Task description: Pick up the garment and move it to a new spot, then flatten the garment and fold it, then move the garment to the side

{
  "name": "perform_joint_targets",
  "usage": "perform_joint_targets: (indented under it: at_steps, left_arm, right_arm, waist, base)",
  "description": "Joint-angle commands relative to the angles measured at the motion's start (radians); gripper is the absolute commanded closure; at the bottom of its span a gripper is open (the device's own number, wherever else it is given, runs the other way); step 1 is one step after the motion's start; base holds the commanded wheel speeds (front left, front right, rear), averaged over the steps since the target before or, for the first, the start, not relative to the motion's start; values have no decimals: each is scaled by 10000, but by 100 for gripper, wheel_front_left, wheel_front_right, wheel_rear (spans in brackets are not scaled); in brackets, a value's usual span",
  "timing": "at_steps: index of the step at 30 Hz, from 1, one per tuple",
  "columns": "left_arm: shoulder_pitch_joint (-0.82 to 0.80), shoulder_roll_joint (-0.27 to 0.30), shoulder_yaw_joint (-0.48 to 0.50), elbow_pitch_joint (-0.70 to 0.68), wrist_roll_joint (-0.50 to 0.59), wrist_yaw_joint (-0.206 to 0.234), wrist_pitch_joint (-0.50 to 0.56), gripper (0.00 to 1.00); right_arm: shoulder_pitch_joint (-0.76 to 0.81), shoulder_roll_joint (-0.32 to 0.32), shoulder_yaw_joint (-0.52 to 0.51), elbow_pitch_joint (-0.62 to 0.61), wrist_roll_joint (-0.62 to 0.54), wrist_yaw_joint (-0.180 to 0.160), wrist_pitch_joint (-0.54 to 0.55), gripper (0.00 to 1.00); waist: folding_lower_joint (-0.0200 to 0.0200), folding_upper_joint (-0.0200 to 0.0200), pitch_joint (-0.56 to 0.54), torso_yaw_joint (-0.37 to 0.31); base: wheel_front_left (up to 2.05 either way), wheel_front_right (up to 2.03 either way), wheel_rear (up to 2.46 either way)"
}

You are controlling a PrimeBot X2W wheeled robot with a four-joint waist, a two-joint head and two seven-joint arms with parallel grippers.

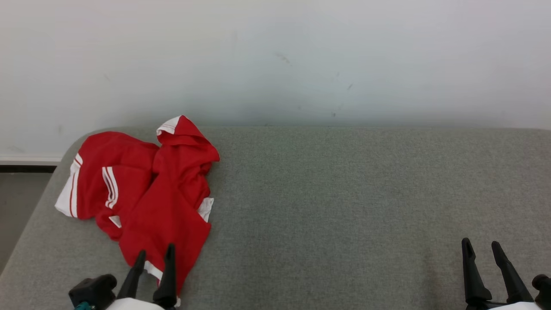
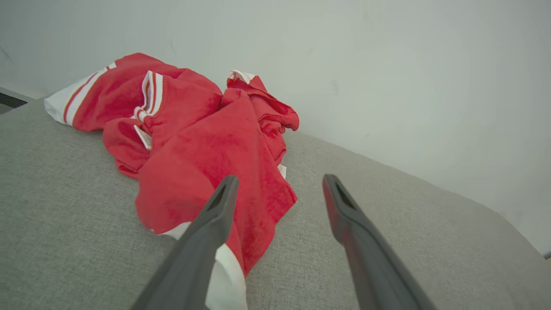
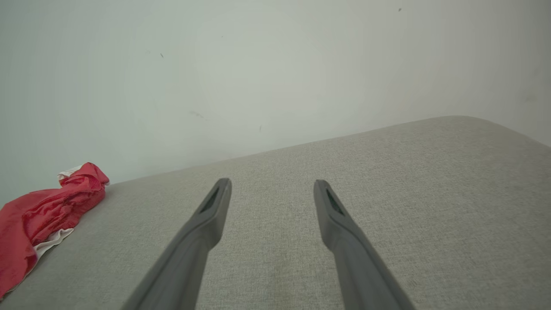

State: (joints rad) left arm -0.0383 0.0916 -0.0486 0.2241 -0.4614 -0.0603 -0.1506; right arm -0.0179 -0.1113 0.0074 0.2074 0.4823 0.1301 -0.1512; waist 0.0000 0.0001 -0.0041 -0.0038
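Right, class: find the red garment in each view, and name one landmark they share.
Head view: garment left of centre, on the grey cushion.
Left wrist view: upper left to centre.
Right wrist view: lower left edge.
Shared landmark: the pale wall behind the cushion.

Grey fabric-covered surface [image 1: 344,193] with rounded far-left corner, set against a plain white wall [image 1: 275,56] with faint scuffs, white baseboard [image 1: 26,159] and dark floor [image 1: 17,202] at left, even light.

Soft matt cloth garment [image 1: 172,206], coarse woven fabric surface [image 1: 344,206], smooth matt painted wall [image 1: 275,56]
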Motion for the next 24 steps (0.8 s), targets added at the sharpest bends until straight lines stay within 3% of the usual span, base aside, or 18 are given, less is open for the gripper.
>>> perform_joint_targets:
  at_steps: [1, 24]
  left_arm:
    - [-15, 156, -80, -29, 380, 57, -115, 0]
    - [289, 679, -697, -244, 2440, 540, -644, 0]
  right_arm:
    - [32, -63, -22, 0, -332, 7, -106, 0]
    - [232, -224, -97, 199, -2057, 8, -637, 0]
  waist:
    - [0, -1, 3, 12]
    - [0, -1, -46, 5]
  base:
    - [0, 0, 0]
    - [0, 0, 0]
